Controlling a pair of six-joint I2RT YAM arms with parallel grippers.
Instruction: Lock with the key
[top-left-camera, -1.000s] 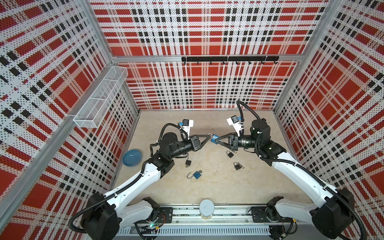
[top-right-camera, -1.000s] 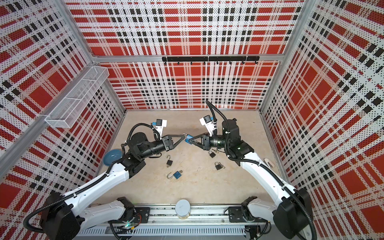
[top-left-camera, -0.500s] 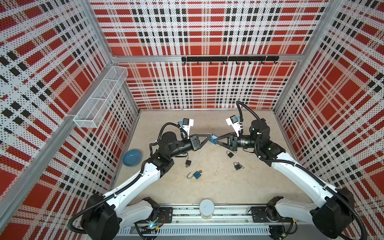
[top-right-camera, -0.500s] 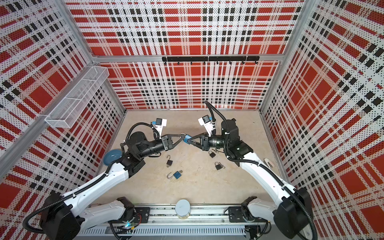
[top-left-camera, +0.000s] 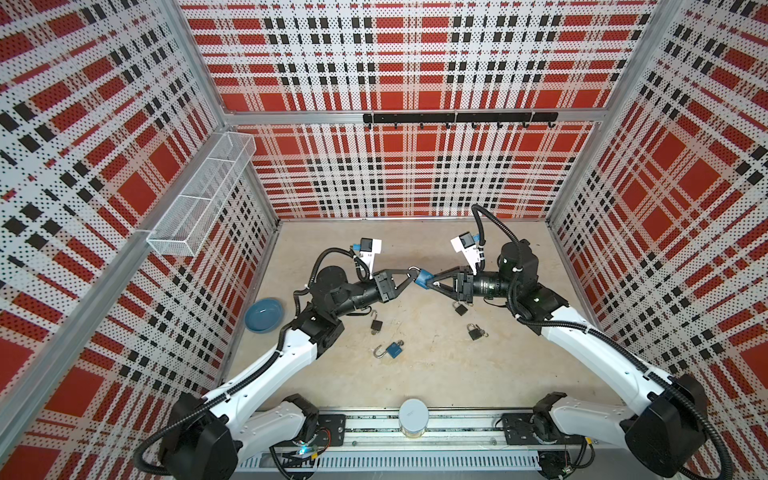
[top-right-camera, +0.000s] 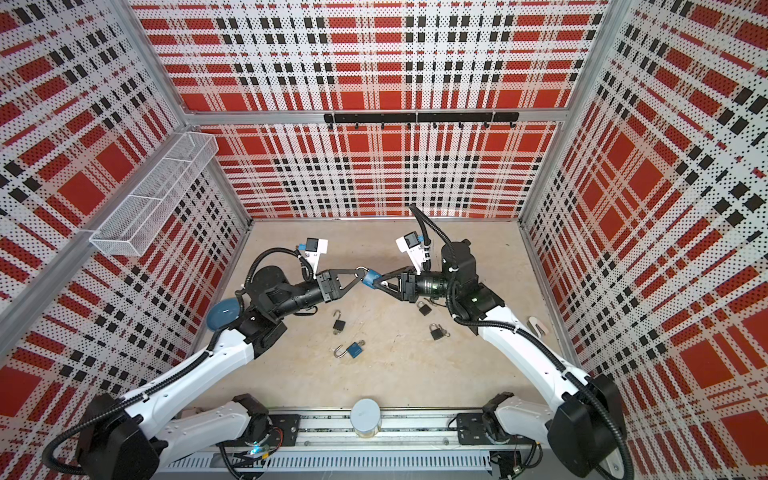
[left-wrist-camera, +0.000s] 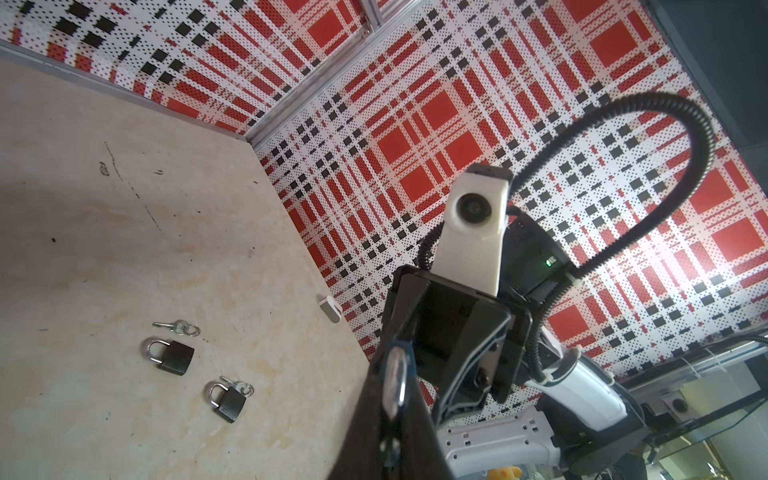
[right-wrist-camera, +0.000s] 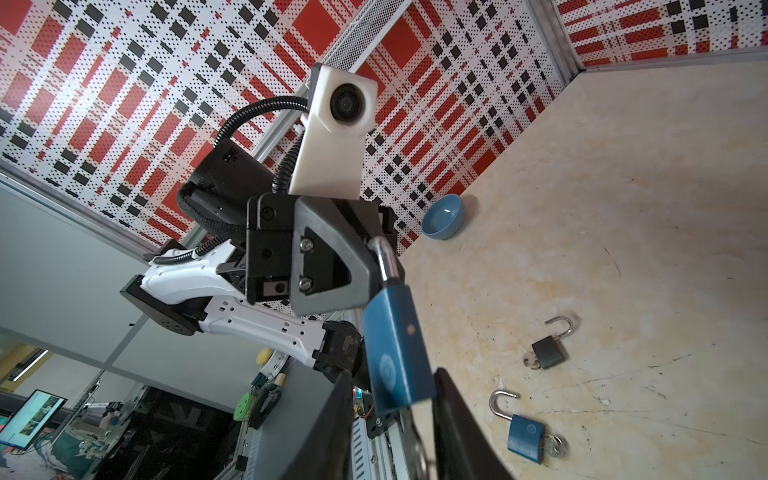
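Note:
A blue padlock (right-wrist-camera: 397, 353) hangs in the air at mid-floor, also seen in both top views (top-left-camera: 424, 278) (top-right-camera: 371, 277). My left gripper (top-left-camera: 413, 275) (left-wrist-camera: 395, 365) is shut on its silver shackle (right-wrist-camera: 384, 257). My right gripper (right-wrist-camera: 392, 374) (top-right-camera: 374, 283) stands open around the lock's body, one finger (right-wrist-camera: 328, 419) clearly apart from it. The held lock's silver key shows at its lower end, between my right gripper's fingers.
On the floor lie an open blue padlock with keys (top-left-camera: 392, 349) (right-wrist-camera: 525, 440), an open black padlock (top-left-camera: 376, 325) and two shut black ones (left-wrist-camera: 174, 356) (left-wrist-camera: 228, 401). A blue bowl (top-left-camera: 264, 314) sits by the left wall, a wire basket (top-left-camera: 199, 199) above it.
My right gripper's jaws have spread apart from the blue padlock's body. The left gripper stays clamped on the shackle. Both arms have hardly moved.

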